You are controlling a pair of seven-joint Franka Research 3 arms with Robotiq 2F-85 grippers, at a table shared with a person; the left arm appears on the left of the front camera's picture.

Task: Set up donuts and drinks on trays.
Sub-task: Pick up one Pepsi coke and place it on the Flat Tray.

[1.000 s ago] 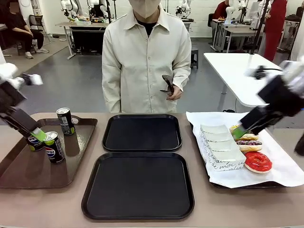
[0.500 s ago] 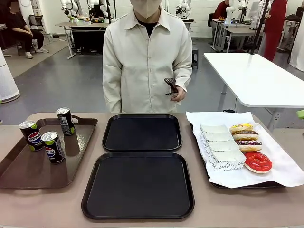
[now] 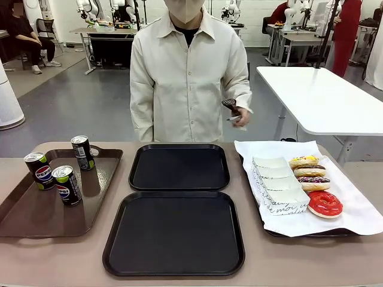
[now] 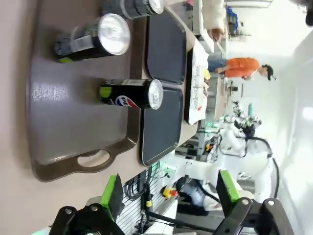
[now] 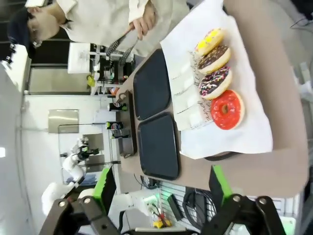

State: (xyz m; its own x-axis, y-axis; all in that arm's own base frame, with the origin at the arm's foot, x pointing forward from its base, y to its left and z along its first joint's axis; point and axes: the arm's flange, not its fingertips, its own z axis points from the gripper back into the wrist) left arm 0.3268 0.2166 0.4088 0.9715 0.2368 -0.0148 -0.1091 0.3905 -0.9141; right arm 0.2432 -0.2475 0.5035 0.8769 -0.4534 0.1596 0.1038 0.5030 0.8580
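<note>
While left fingers (image 4: 111,196), right fingers (image 5: 104,183) gape, cans (image 3: 67,185) on brown tray (image 3: 36,218), donuts (image 3: 325,204) on paper (image 3: 359,215)

Two black trays (image 3: 173,233) sit between three cans (image 3: 66,184) and four donuts (image 3: 325,204); the person's hand (image 3: 240,118) holds, perhaps, tongs (image 3: 230,106).

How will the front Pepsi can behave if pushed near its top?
The can is slim and upright, so it probably tips. Once down, its round body would likely roll across the smooth brown tray.
</note>
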